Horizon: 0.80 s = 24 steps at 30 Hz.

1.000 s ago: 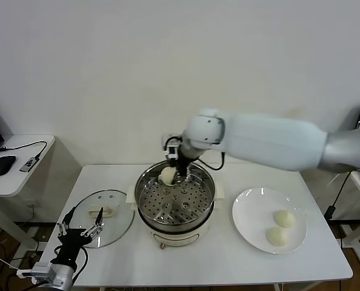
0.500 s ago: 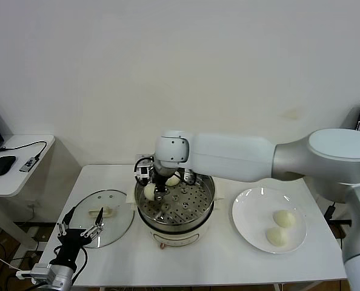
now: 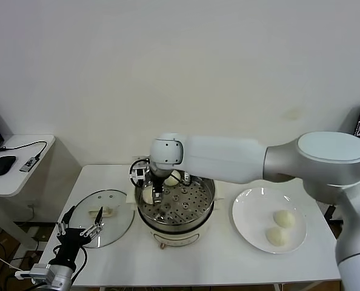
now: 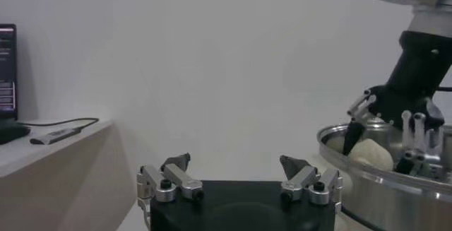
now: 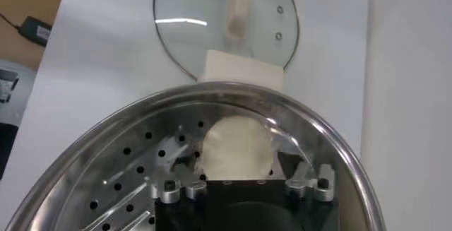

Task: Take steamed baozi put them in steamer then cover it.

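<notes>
My right gripper (image 3: 150, 193) reaches into the steamer (image 3: 179, 233), a shiny steel pot with a perforated tray, at its left inner side. It is opening around a cream-white baozi (image 3: 147, 196), which sits between the fingertips in the right wrist view (image 5: 235, 144), on the tray. Another baozi (image 3: 173, 178) lies at the back of the tray. Two more baozi (image 3: 283, 217) (image 3: 277, 236) lie on the white plate (image 3: 251, 211). The glass cover (image 3: 113, 221) lies flat on the table left of the steamer, and shows in the right wrist view (image 5: 205, 13). My left gripper (image 3: 80, 229) is open and idle near the cover.
A side table (image 3: 22, 179) with a mouse (image 3: 2, 165) and a cable stands to the left of the white table. The steamer's rim (image 4: 367, 172) and my right gripper (image 4: 381, 147) show in the left wrist view.
My right gripper carried the baozi from the steamer's back rim to its left inner side and lowered it toward the tray. The left arm has not moved.
</notes>
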Tool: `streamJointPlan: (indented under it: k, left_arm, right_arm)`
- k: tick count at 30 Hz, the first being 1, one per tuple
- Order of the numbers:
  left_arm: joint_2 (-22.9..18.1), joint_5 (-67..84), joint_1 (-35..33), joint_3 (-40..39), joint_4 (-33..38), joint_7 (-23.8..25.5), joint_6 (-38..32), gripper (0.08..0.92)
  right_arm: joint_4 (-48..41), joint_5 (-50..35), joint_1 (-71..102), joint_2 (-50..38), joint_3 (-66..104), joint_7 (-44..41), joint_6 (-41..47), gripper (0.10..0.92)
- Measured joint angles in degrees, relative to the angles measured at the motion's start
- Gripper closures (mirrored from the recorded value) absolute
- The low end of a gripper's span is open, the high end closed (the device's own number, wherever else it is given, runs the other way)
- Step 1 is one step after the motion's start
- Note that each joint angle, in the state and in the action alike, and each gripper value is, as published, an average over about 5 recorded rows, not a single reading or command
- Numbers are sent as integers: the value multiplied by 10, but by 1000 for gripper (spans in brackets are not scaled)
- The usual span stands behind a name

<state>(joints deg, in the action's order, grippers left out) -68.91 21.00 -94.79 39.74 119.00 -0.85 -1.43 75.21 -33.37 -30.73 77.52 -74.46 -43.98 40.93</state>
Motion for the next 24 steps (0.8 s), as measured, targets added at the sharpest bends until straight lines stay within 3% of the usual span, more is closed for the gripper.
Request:
streamJointPlan:
  k: [8, 24]
  left_arm:
    - [9, 0, 1, 0, 1, 0, 1, 177]
    - [12, -4, -5, -5, 1, 1, 3, 177]
  right_arm:
    - [74, 34, -62, -103, -13, -69, -22, 203]
    - [232, 185, -52, -428, -9, -152, -106, 203]
